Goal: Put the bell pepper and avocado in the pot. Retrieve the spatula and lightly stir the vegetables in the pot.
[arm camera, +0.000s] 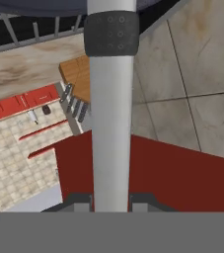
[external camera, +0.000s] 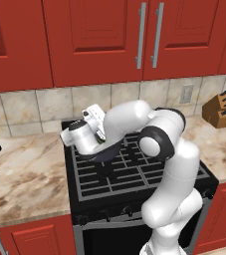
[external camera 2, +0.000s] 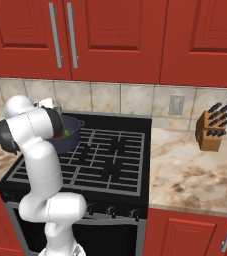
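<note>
step: stirring, judged | gripper [arm camera: 111,200]: clamped on spatula [arm camera: 111,99] handle, centre of hand view | pot [external camera 2: 71,135]: left-centre of right base view, on stove [external camera 2: 115,160]; green and red bits inside | next: small slow sweeps, blade kept inside rim

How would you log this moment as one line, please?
phase: stirring | gripper: shut on spatula | pot: on stove, vegetables inside
</note>
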Robot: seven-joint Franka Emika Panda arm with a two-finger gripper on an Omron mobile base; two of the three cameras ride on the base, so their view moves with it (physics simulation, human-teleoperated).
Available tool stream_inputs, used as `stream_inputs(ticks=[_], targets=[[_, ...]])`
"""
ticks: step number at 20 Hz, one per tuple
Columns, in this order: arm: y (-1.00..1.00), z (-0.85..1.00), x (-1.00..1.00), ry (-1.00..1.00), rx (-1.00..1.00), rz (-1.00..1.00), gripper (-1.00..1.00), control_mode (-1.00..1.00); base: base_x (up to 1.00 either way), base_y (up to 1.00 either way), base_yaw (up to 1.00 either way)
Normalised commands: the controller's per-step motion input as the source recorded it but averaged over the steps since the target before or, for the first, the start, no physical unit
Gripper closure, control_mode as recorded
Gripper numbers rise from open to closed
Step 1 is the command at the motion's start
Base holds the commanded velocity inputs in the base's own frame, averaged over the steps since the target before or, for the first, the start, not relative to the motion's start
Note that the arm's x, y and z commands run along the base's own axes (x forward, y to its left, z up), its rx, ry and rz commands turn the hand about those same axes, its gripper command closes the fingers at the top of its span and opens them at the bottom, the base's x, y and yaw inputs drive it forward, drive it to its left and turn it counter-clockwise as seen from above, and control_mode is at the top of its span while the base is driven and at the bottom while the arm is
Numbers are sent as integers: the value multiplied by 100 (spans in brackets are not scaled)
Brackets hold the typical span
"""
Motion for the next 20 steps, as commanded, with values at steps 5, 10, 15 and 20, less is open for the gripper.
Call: stream_inputs(ticks=[5,10,15,20], targets=[[0,-4,6,-1,-1,7,100,-100,0,0,0],[0,0,11,-2,-2,13,100,-100,0,0,0],[0,2,30,-5,-4,15,100,-100,0,0,0],[0,11,15,-1,-1,5,100,-100,0,0,0]])
